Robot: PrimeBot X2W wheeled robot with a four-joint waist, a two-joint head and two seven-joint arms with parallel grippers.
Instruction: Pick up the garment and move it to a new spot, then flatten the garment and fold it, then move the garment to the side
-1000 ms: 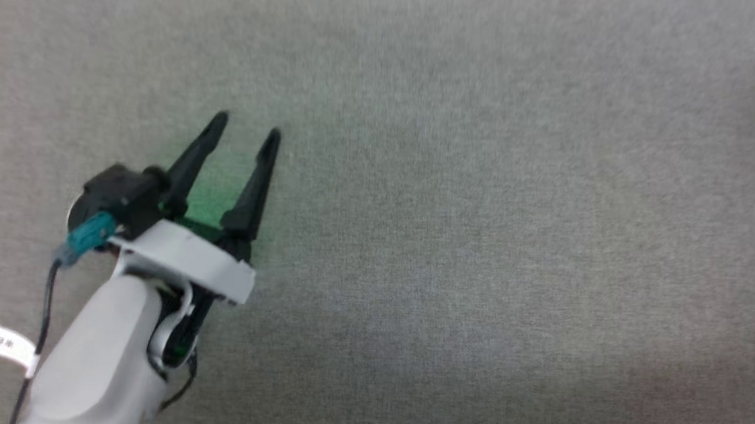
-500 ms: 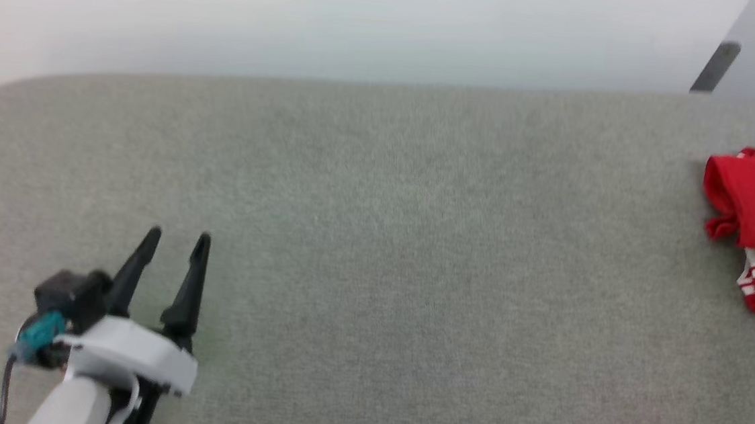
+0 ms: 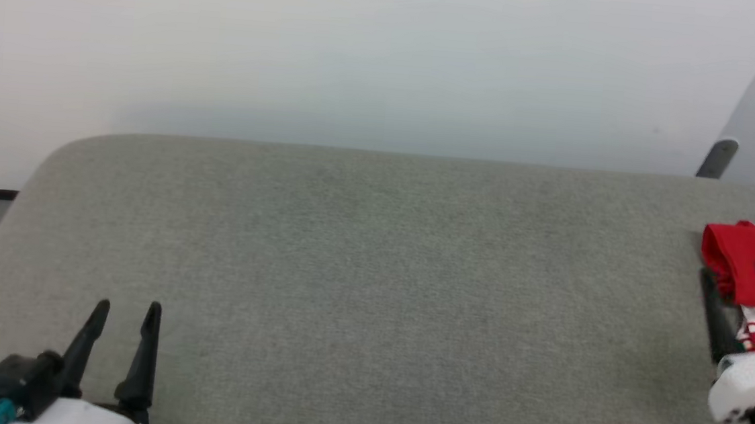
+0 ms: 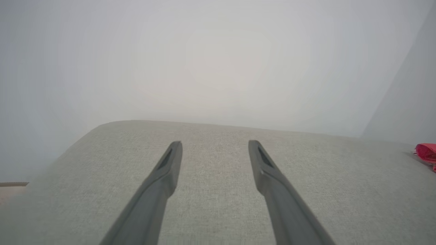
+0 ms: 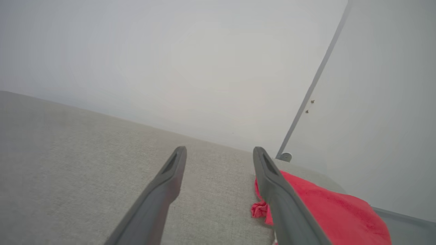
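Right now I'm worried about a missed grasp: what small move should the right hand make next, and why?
Probably ease the right hand a little to its right, then lower it. It is open, but in the right wrist view the gap lies over bare grey surface, while the bunched garment sits under and beyond its right finger.

Wide-apart jaws of the left gripper (image 4: 214, 143) over grey fabric surface (image 4: 340, 190), red garment (image 4: 426, 152) at right edge

We see a grey, fabric-covered table (image 3: 373, 272) with a rounded far-left corner. On it, near its right end, lies a bunched red garment (image 3: 738, 250).
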